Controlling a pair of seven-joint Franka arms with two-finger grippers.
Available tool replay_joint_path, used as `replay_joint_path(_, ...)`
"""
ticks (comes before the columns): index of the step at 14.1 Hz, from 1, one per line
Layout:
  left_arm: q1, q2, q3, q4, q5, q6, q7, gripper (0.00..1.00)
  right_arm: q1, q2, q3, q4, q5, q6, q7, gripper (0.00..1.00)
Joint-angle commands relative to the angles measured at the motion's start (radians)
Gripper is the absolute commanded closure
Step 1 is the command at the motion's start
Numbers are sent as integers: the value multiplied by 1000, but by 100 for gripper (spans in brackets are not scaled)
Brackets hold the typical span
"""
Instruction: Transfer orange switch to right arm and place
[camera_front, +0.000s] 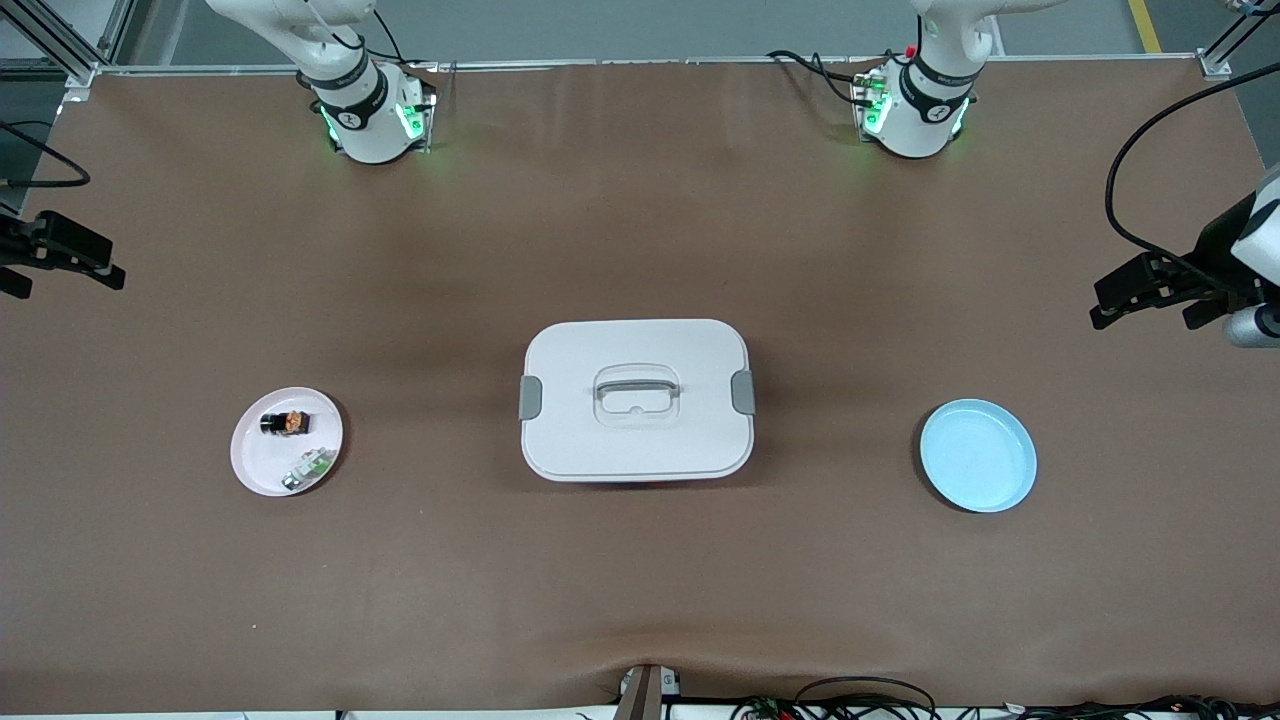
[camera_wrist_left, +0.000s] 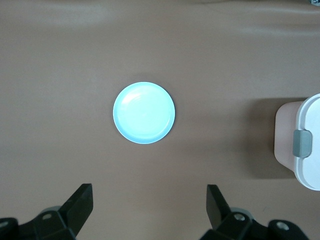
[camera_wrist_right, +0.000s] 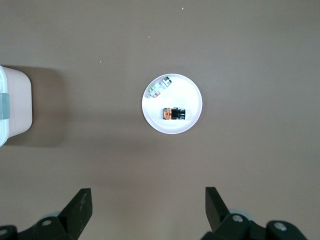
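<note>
Two claws apart and bare, well clear of the white lidded box (camera_front: 636, 400) at mid-counter.

Orange switch (camera_front: 287, 423) lying in the pink plate (camera_front: 250, 465) toward the right arm's end from the box, beside a green-and-white switch (camera_front: 310, 467). Blue plate (camera_front: 978, 456) toward the left arm's end, bare. Right claw (camera_wrist_right: 147, 212) high over the pink plate, left claw (camera_wrist_left: 149, 207) high over the blue plate, the right one moving, the left one waiting. Fits either a switch already delivered or one lying elsewhere than the task's source. Box shut, standing between both plates.

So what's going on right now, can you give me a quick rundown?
Left gripper open over blue plate. Right gripper open over pink plate. Orange switch on pink plate, untouched. Lidded white box between plates.
</note>
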Motion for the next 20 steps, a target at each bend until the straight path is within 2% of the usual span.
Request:
replay_joint_path(1, -3, 2, -3, 11, 22, -1, 6, 0, -17, -20, 9, 50, 13, -70, 50, 0)
replay_joint_path(7, -6, 2, -4, 8, 24, -16, 7, 0, -20, -17, -20, 50, 34, -95, 149, 0)
replay_joint_path(11, 4, 5, -6, 3, 24, -62, 140, 0, -18, -18, -18, 45, 34, -110, 149, 0)
replay_joint_path(20, 6, 6, -4, 3, 22, -62, 99, 0, -17, -20, -18, 36, 22, -108, 147, 0)
